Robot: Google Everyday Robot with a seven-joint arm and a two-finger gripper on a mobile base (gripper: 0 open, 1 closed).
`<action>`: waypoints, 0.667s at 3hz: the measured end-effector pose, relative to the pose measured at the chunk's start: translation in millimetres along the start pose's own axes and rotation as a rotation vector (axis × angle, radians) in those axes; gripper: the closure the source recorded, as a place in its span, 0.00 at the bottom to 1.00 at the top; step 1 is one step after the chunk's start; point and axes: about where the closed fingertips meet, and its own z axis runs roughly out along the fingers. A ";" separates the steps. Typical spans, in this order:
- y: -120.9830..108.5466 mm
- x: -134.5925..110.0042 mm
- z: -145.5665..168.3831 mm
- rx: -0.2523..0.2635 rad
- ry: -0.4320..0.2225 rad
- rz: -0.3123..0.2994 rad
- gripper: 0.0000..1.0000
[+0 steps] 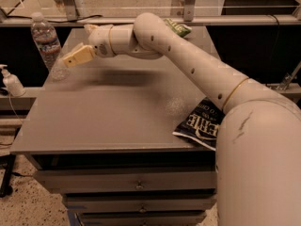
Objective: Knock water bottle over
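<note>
Water bottle (46, 42) stands upright just beside the end effector (68, 60) — fingers open, empty.

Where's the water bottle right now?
In the camera view, the water bottle stands upright at the far left corner of the table, just left of the gripper.

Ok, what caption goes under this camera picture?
Robot's claw hovers beside the upright water bottle at the grey table's far corner.

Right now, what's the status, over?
Hand over table, close beside water bottle, not touching. It stands upright at the back-left corner. Nothing between; black chip bag lies far right.
</note>
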 end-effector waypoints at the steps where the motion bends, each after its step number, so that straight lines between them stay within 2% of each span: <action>1: 11.1 -11.2 16.3 -0.016 -0.049 0.033 0.00; 2: 17.9 -20.4 28.3 -0.029 -0.076 0.054 0.00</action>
